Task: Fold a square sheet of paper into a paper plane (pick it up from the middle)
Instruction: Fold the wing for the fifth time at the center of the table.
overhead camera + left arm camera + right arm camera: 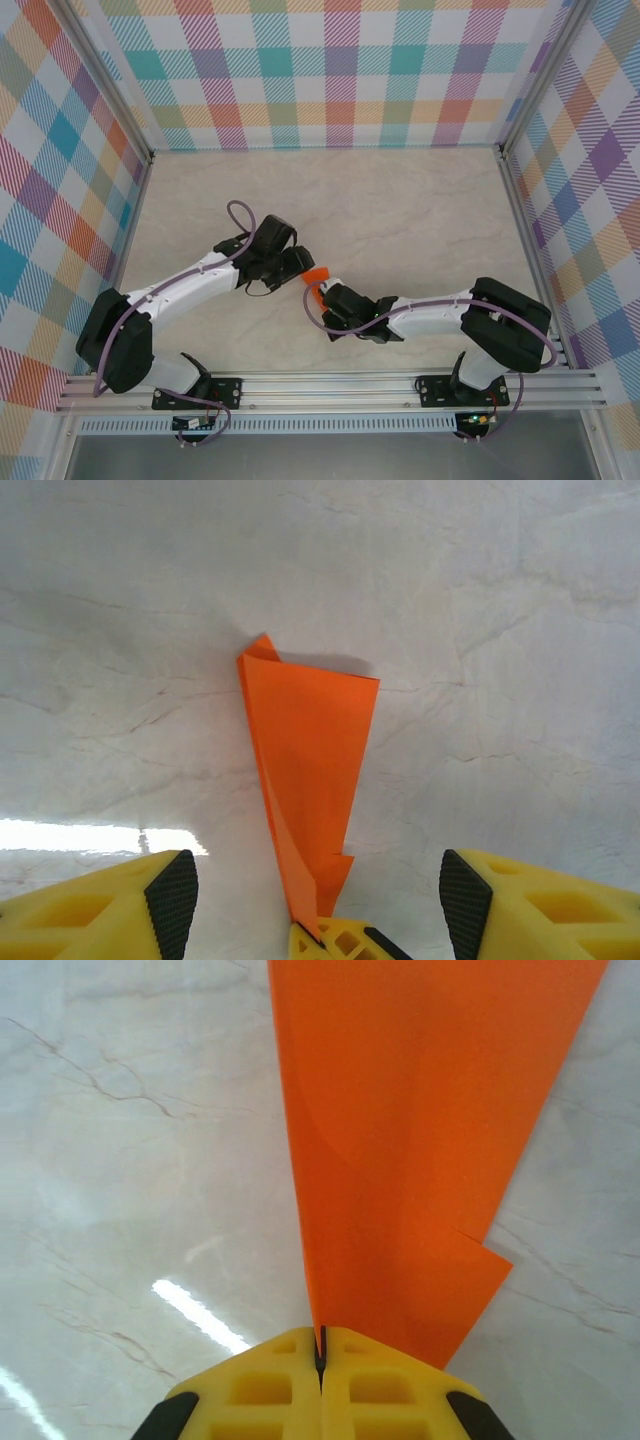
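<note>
- Where the marbled surface [400, 210] lies between checked walls [60, 150], both arms reach toward its middle and meet there.
- Paper plane [310, 740]: an orange, creased, tapering shape held over the middle of the surface between the two grippers. The wide end throws a shadow on the surface.
- Left gripper [315, 880]: spread wide, with one finger on either side of the paper plane and apart from it.
- Right gripper [320, 1355]: pressed together, pinching the paper plane's narrow end.
</note>
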Robot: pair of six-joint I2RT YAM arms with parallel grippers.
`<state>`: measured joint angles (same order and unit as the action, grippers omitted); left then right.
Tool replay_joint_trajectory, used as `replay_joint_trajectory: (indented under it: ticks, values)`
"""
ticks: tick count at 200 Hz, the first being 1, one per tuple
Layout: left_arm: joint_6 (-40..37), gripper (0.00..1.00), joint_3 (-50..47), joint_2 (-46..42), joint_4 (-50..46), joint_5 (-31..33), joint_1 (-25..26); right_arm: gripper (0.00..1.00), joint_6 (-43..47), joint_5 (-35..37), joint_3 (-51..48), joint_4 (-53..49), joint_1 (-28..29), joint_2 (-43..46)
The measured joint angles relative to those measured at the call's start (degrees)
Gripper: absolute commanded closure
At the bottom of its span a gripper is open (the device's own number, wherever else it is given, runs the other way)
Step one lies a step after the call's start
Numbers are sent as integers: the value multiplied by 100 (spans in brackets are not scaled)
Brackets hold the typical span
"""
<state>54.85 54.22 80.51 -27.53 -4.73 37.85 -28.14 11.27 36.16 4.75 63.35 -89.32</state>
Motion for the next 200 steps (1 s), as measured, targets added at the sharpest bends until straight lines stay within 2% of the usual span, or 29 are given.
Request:
replay_joint_trajectory:
  ticks: [20, 57, 82, 142, 200]
  values:
    - [0, 37, -201, -24, 24, -7, 0, 97, -151, -483, -210, 387, -229, 0]
    - [24, 55, -634, -234, 223, -35, 0, 97, -455, -1368, -511, 1036, -662, 0]
    - [46, 61, -933, -417, 595, -142, 0, 98, -667, -1864, -612, 1338, -905, -22]
    - [48, 61, -1637, -466, 1871, -601, 0, 97, -1093, -2872, -656, 1816, -1368, -234]
    - [44, 59, -1919, -339, 3178, -1032, 0, 96, -1585, -3292, -813, 2323, -1613, -551]
